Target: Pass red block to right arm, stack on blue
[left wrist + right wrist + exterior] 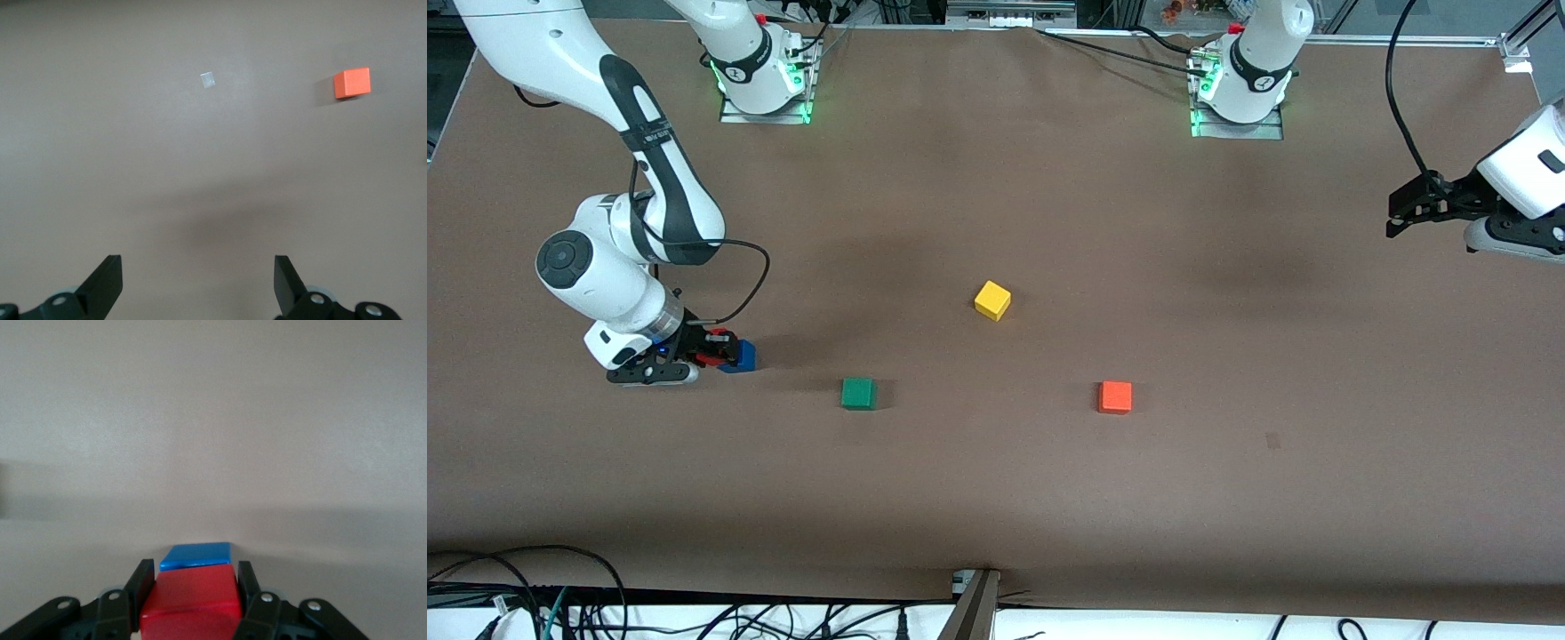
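Right gripper (713,349): positioned low at the right arm's end of the table, clamped on the red block (710,348). In the front view the red block appears only as a thin strip of red between the black fingers, touching the blue block (741,356), which sits at about 3 o'clock from the gripper. Whether the red block rests on the blue block or only against it cannot be told from this view.

The right wrist view supplies what the front view lacks: the red block (191,603) fills the space between the two fingers (139,590), and the blue block (197,556) shows just past it, with its top face visible just above the red block's upper edge.

Left gripper (1416,206): waiting in the air over the left arm's end of the table, well apart from all blocks. The left wrist view shows its claw (199,283) spread wide with nothing between the fingertips.

Other blocks in the front view: yellow block (992,300) near table centre; green block (858,393) at about 7 o'clock from it; orange block (1115,396) at about 5 o'clock.

The left wrist view alone also shows the orange block (352,83) and a small pale square mark (207,80) on the table (133,167).
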You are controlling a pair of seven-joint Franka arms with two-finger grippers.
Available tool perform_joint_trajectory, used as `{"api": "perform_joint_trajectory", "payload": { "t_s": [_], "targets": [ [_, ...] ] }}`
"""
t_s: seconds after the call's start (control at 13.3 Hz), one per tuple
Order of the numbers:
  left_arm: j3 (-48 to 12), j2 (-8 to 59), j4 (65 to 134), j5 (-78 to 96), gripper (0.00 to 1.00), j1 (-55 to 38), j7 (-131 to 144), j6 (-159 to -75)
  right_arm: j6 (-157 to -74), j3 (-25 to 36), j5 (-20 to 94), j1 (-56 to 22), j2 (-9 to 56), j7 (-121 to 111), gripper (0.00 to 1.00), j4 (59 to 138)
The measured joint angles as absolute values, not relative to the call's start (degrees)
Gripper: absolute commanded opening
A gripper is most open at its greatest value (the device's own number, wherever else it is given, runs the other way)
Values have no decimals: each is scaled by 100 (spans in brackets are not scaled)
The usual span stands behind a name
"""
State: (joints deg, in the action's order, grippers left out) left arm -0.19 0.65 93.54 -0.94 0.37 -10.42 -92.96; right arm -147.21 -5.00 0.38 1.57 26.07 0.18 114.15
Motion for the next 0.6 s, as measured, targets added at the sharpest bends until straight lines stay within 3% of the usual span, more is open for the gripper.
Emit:
{"api": "perform_joint_trajectory", "payload": {
  "t_s": [0.6],
  "targets": [
    [-60, 60, 9323, -94, 100, 42, -571, -9297, -14721, -494, -94, 128, 2679, 24, 0, 11371]
  ]
}}
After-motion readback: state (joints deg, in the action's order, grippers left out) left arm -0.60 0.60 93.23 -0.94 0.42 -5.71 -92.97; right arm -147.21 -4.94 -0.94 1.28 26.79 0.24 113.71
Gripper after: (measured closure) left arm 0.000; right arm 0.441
